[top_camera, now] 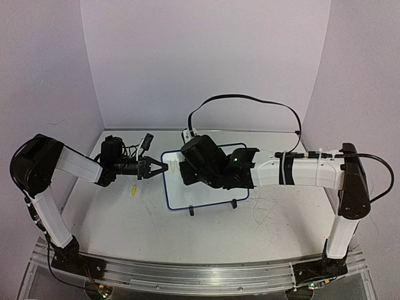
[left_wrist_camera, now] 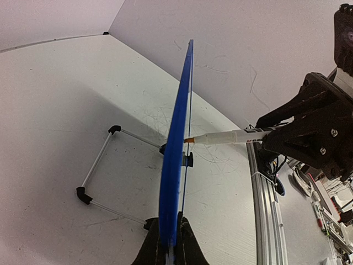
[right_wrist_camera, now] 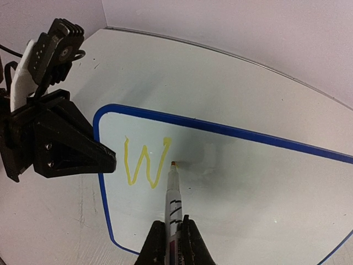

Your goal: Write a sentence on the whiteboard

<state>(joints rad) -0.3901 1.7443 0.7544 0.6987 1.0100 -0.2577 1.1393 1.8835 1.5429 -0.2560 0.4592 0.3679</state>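
A: White tabletop (top_camera: 125,231), scuffed with grey scratches, and an aluminium rail (top_camera: 187,272) along its near edge. Is there any writing to read?

B: One letter. The sentence (right_wrist_camera: 146,163) is only a yellow "W", at the left end of the whiteboard (right_wrist_camera: 248,187). The marker (right_wrist_camera: 172,193) has black printing on its barrel, too small to read.

A: Which way does the marker point?

B: Its long axis runs straight out from the right gripper (right_wrist_camera: 172,223), whose fingers pinch the barrel. The orange tip touches the board just right of the W.

A: And the board itself?

B: It is mid-table, propped on a wire stand (left_wrist_camera: 99,160) with black feet. Its long side runs left to right and it has a blue frame all round. The left gripper (left_wrist_camera: 171,232) is clamped on the board's left edge, close to the W.

A: What is farther off?

B: A small yellow piece (top_camera: 134,189) lies on the table beside the left gripper. A black cable (top_camera: 250,99) loops behind the right arm. Pale lilac walls (top_camera: 206,56) close off the back and sides.
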